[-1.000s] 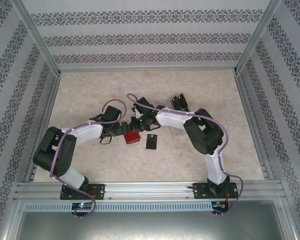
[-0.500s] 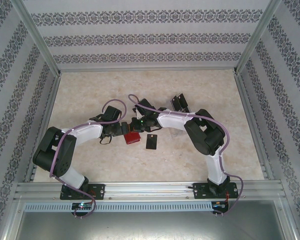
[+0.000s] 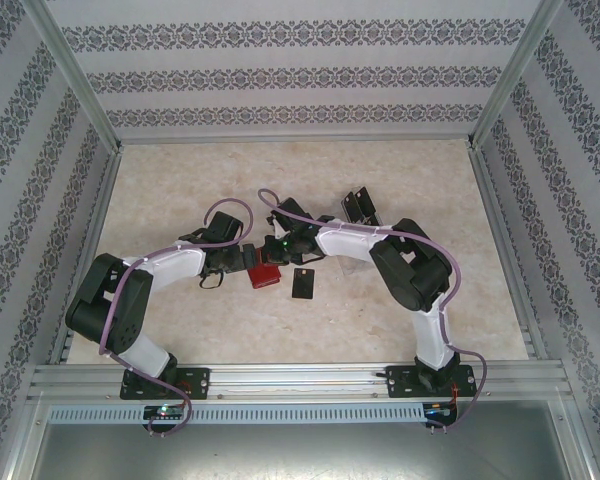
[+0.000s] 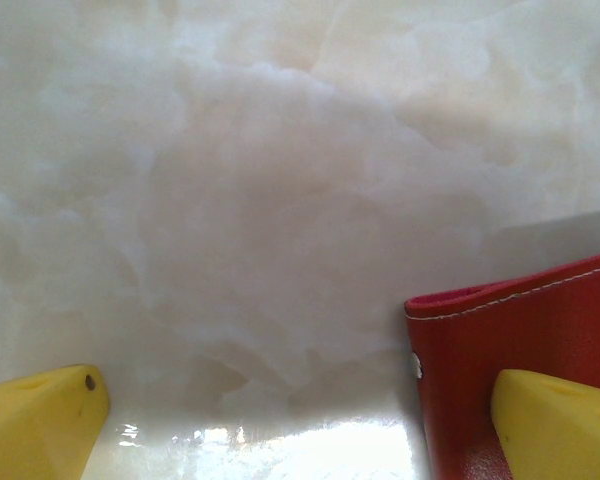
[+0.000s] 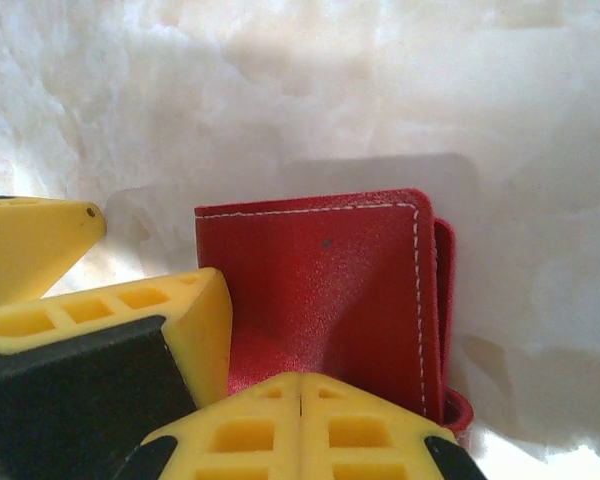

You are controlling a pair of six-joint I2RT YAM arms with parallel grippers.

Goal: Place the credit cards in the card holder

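the card holder (image 3: 265, 276) lies folded near the middle of the table (image 3: 180, 180), between the 2 wrists. the left gripper (image 4: 298, 392) stands wide. 1 of its fingers (image 4: 40, 420) sits over bare marble and the other is over the holder's red cover. the holder's left edge and its small snap (image 4: 416, 366) therefore lie inside the gap. the stitched top edge runs off the right side of that view.

the right gripper (image 5: 300, 380) has its 2 tips set together, seam to seam, against the red cover, which lies smooth. whether they nip any leather i cannot tell. in the right wrist view the stitched top and right edges are free. a 2nd layer shows just past the right edge, and a yellow finger (image 5: 195, 310) covers the left edge.

1 credit card (image 3: 304, 284) lies flat just right of the holder, apart from it. a cluster of dark pieces (image 3: 358, 206) sits beyond the right forearm, too small to read.

open marble runs wide on the far side and on both flanks up to the aluminium frame (image 3: 87, 95). on the near side it runs down to the base rail (image 3: 300, 378).
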